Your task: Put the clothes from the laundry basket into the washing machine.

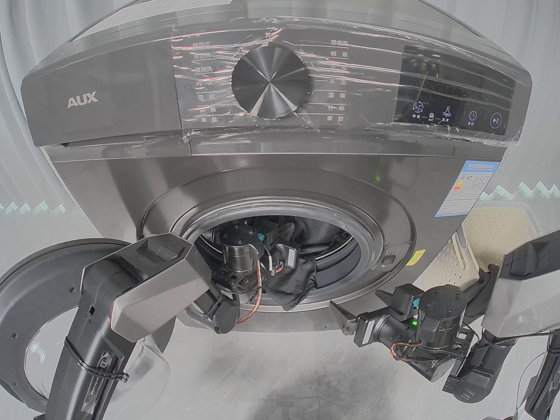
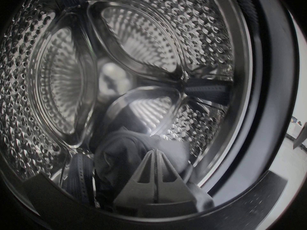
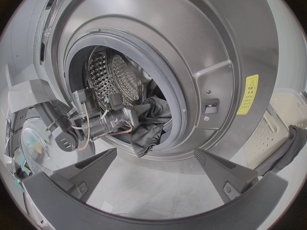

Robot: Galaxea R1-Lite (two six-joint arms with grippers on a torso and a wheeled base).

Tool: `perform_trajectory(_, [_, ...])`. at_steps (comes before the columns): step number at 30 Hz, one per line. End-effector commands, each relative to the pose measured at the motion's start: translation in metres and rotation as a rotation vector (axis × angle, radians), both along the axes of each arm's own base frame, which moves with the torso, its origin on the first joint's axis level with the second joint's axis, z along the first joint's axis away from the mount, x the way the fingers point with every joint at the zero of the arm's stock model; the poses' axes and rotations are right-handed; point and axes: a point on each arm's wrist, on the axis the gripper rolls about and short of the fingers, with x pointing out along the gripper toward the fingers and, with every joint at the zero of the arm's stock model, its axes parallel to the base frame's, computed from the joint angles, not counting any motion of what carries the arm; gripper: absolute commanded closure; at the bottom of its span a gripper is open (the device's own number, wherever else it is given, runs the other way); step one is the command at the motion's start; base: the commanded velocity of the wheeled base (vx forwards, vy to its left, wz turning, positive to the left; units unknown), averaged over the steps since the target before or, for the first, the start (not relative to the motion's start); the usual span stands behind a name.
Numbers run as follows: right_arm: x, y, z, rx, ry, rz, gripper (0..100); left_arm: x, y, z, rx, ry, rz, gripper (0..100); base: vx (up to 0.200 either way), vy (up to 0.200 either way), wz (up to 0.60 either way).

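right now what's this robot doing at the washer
The left gripper, shut on a dark garment, is inside the washing machine drum; part of the garment hangs out over the door rim. The right gripper is open and empty in front, near the laundry basket, where another dark cloth drapes over the edge.

Garment (image 1: pixel 295 280) in mouth of washing machine (image 1: pixel 280 164), laundry basket (image 1: pixel 503 233) on its right.
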Motion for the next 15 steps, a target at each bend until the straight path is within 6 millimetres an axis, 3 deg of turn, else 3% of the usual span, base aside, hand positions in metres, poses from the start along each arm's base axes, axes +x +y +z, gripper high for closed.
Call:
perform_trajectory(1, [0.0, 0.0, 0.0, 0.001, 0.001, 0.0, 0, 0.01, 0.006, 0.006, -0.018, -0.031, 0.023, 100, 0.0, 0.0, 0.0])
perform_trajectory(6, [0.0, 0.0, 0.0, 0.001, 0.001, 0.0, 0, -0.004, 0.005, -0.007, 0.02, 0.029, 0.0, 100, 0.0, 0.0, 0.0])
perform_trajectory(7, [0.0, 0.0, 0.0, 0.001, 0.001, 0.0, 0, -0.009, 0.003, -0.009, 0.027, 0.04, -0.012, 0, 0.0, 0.0, 0.0])
perform_trajectory(15, [0.0, 0.0, 0.0, 0.001, -0.001, 0.0, 0, -0.042, -0.01, -0.01, 0.058, 0.117, -0.116, 0, 0.0, 0.0, 0.0])
